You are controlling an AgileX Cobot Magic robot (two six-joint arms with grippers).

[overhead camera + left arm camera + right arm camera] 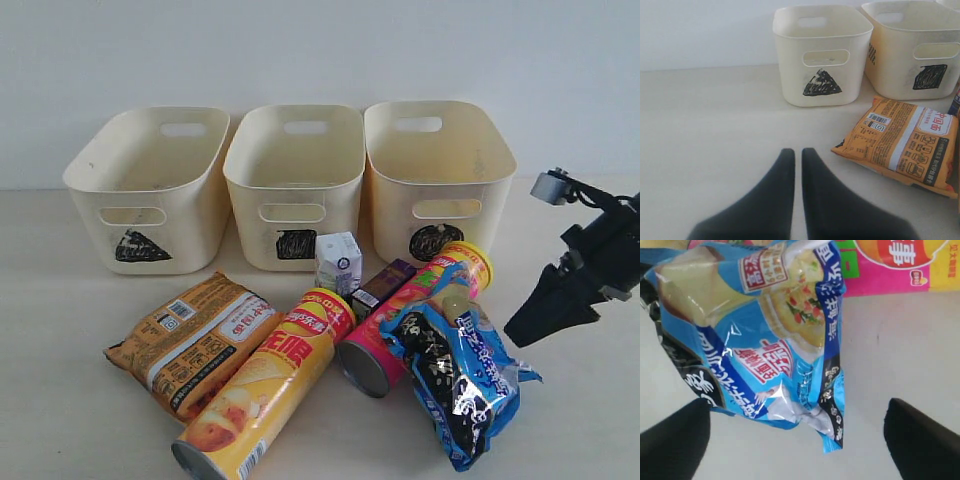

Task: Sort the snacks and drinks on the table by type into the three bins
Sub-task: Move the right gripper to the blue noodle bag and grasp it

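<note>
Pale beige worktop (60,400) under a white wall. Three cream bins (295,190) stand in a row at the back, with the snacks and drinks (290,370) lying outside in front of them. The right pincer (795,412) gapes wide, the blue-black bag (765,340) ahead of its fingers, untouched. The left pincer (797,155) hovers closed well away from the orange-brown bag (900,142).

Left end effector (797,150) is pinched closed; right end effector (797,402) is spread wide.

Looks like a robot test lab: plain white wall (300,50), pale bench (60,420), three cream bins (290,185) hand-marked with black triangle, square and circle, snacks (200,340) laid out in front, black robot arm (600,245) at the side.
</note>
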